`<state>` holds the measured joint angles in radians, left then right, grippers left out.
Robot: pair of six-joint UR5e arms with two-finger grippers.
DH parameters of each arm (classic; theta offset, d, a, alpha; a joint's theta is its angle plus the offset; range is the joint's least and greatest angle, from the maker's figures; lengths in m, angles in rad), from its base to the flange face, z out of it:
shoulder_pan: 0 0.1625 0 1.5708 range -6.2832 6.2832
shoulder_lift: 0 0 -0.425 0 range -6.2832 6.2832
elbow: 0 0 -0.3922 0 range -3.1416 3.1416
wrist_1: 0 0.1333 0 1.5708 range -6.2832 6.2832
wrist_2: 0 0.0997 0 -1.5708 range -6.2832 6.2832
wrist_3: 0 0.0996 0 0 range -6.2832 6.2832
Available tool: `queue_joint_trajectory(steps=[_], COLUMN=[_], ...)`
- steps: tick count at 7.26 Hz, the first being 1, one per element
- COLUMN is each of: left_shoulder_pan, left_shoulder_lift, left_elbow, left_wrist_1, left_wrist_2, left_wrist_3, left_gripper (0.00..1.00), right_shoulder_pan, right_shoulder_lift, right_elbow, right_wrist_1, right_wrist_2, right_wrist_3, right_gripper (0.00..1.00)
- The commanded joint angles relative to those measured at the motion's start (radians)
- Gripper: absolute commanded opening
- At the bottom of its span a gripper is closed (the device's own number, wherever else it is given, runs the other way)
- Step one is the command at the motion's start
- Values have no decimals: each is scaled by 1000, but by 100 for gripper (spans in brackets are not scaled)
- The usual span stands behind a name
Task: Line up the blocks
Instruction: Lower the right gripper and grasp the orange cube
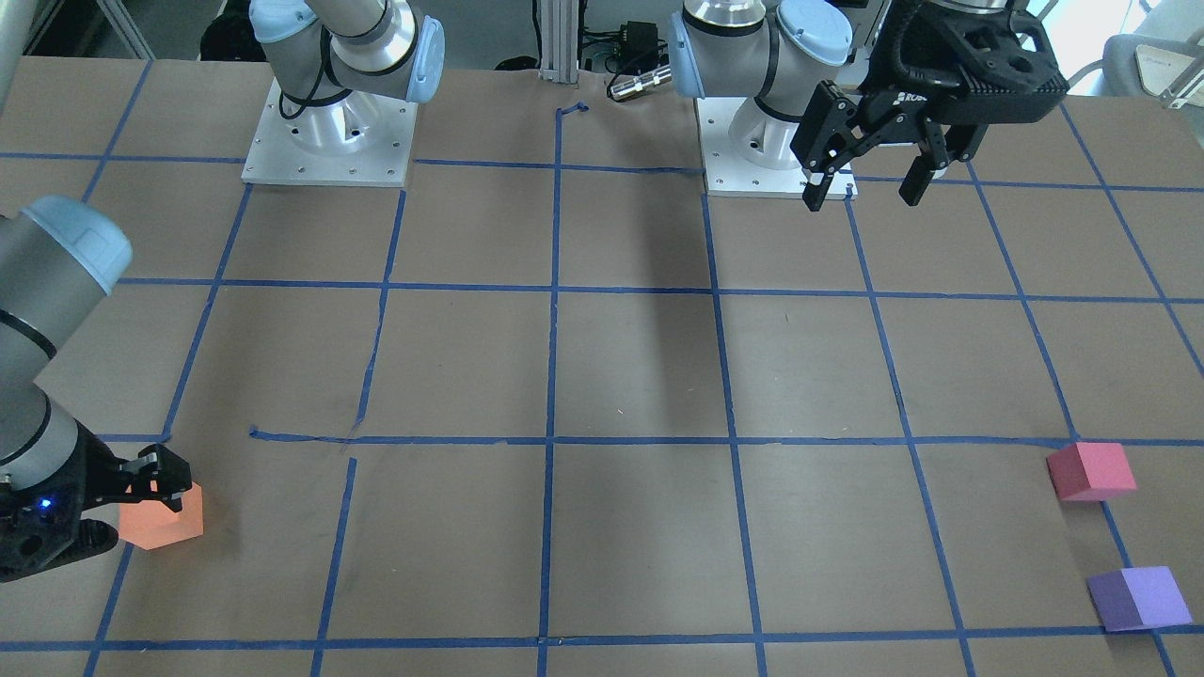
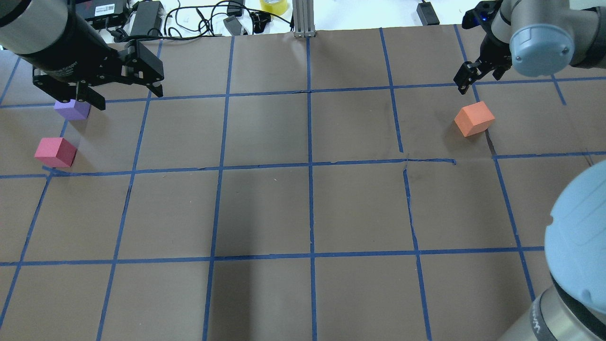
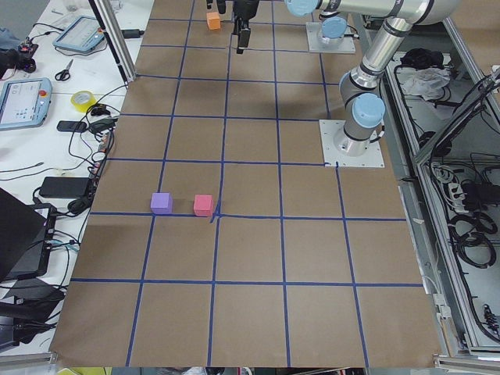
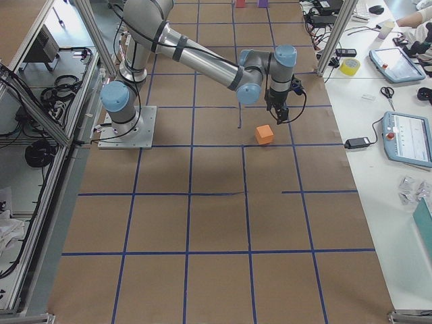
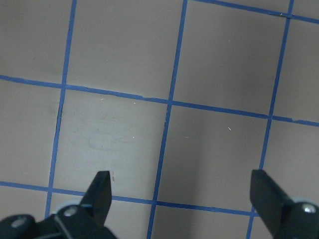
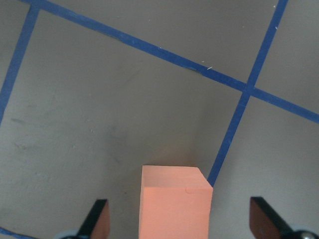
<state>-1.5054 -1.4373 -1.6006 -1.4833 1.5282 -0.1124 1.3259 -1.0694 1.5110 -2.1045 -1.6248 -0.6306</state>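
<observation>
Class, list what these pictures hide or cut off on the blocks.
- Orange foam cube: front-facing view, right gripper covers one corner; right wrist view, bottom edge cuts it.
- Purple foam cube: overhead view, left gripper hides its far side.
- Red-pink foam cube: exterior right view, tiny, cut by top edge.

Light even and diffuse, from above; desk (image 1: 470, 357) matte, evenly lit. Broad soft shadow band down the desk's middle in front and overhead views. Short soft shadow on the desk beside red block (image 2: 55, 152). Orange block (image 1: 169, 527) washed out in front view, faces hard to separate; faint orange glow on the desk just past it in right wrist view. Wrist views slightly soft.
</observation>
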Motion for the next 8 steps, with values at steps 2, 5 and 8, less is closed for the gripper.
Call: queue_joint_trajectory(steps=[2, 5, 8], left_shoulder_pan=[1, 1, 7], left_shoulder_lift=[-2, -2, -6], left_elbow=[-1, -1, -1], left_wrist_1=[0, 0, 3], left_wrist_2=[1, 3, 1], left_wrist_3=[-1, 0, 0], left_gripper=[100, 100, 100], right_shoulder_pan=[-10, -36, -36], right_shoulder_lift=[78, 115, 123], right_elbow=[0, 5, 0], right_wrist_1=[-34, -15, -16], right_wrist_2=[-6, -24, -35], right_wrist_3=[-11, -11, 8], right_gripper=[100, 100, 2])
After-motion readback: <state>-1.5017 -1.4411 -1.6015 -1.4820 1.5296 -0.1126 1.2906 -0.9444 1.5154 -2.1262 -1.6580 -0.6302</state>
